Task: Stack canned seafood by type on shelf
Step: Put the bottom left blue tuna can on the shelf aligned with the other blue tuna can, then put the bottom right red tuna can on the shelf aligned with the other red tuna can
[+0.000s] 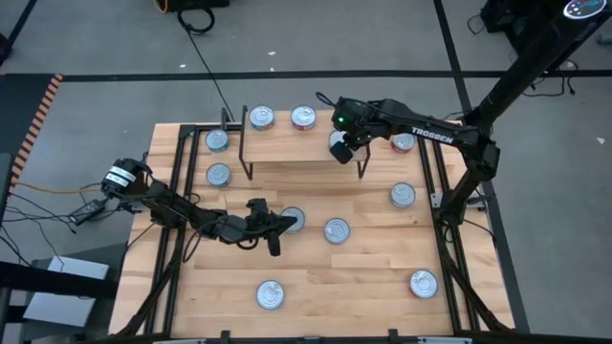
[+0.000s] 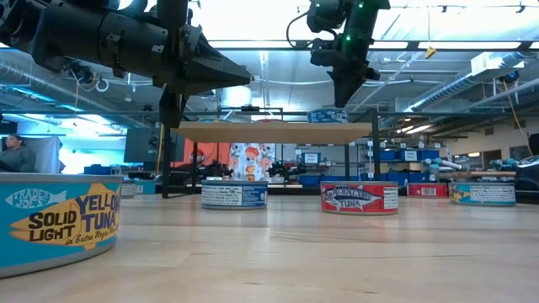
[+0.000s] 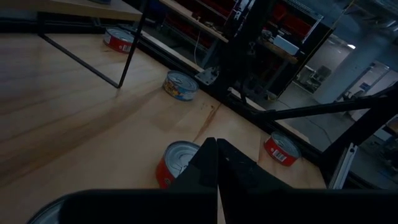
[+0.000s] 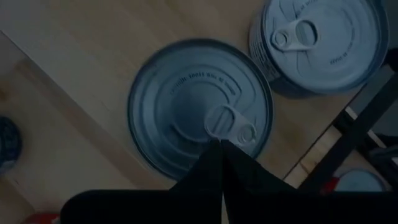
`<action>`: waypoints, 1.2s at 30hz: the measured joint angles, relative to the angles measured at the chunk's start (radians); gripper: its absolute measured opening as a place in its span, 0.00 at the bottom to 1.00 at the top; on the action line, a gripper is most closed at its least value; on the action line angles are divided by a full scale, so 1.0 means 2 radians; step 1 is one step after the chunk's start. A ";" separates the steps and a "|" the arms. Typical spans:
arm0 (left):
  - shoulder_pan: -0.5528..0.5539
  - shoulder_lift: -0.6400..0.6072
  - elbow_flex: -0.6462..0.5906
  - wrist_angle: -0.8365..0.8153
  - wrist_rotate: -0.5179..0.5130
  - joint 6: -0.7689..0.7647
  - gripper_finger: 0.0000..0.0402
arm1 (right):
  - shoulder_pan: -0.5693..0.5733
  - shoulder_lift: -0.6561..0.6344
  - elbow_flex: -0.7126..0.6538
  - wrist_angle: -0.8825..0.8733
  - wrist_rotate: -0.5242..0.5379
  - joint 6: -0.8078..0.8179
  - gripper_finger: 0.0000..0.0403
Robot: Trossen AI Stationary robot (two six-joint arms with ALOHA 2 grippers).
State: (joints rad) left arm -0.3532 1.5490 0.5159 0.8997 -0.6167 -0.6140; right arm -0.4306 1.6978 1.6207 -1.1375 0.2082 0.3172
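The shelf (image 1: pixel 304 158), a light plank on thin black legs, stands at the table's far middle. A silver-topped can (image 4: pixel 199 106) with a blue label (image 2: pixel 328 115) sits on its right part. My right gripper (image 4: pixel 221 144) is shut and points down just above that can's pull tab; in the low view (image 2: pixel 345 103) a small gap shows under the tips. Three more cans (image 1: pixel 261 118) (image 1: pixel 303 118) sit along the shelf's far edge. My left gripper (image 1: pixel 290 223) is shut, held level above the table (image 2: pixel 246 80), over a blue-labelled can (image 3: pixel 177 163).
Loose cans lie on the table (image 1: pixel 191 287): two at the far left (image 1: pixel 218 140) (image 1: pixel 218 175), two in the middle (image 1: pixel 336 230), two at the right (image 1: pixel 403 196) (image 1: pixel 403 141), two near the front (image 1: pixel 270 294) (image 1: pixel 423 283). Black frame rails (image 1: pixel 435 182) run along both sides.
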 joint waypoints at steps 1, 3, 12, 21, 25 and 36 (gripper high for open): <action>0.000 0.000 0.000 0.000 0.000 0.000 0.00 | -0.001 0.000 0.000 -0.006 0.000 -0.001 0.01; 0.000 0.000 0.000 0.000 0.000 0.000 0.00 | -0.002 0.000 0.000 -0.020 -0.001 -0.001 0.01; 0.000 0.000 0.000 0.000 0.000 0.000 0.00 | -0.006 -0.001 0.001 -0.060 0.001 -0.003 0.01; 0.000 0.000 0.000 0.000 0.000 0.000 0.00 | -0.006 -0.001 0.000 -0.061 0.008 -0.015 0.02; 0.000 0.000 0.000 0.000 0.000 0.000 0.00 | -0.006 -0.002 0.000 -0.057 0.015 -0.016 0.02; 0.000 0.000 0.000 0.001 0.003 0.003 0.00 | 0.044 -0.066 0.061 -0.056 -0.022 -0.041 0.01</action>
State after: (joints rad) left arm -0.3531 1.5490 0.5159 0.9021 -0.6106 -0.6070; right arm -0.3417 1.5657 1.7435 -1.2496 0.1640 0.2355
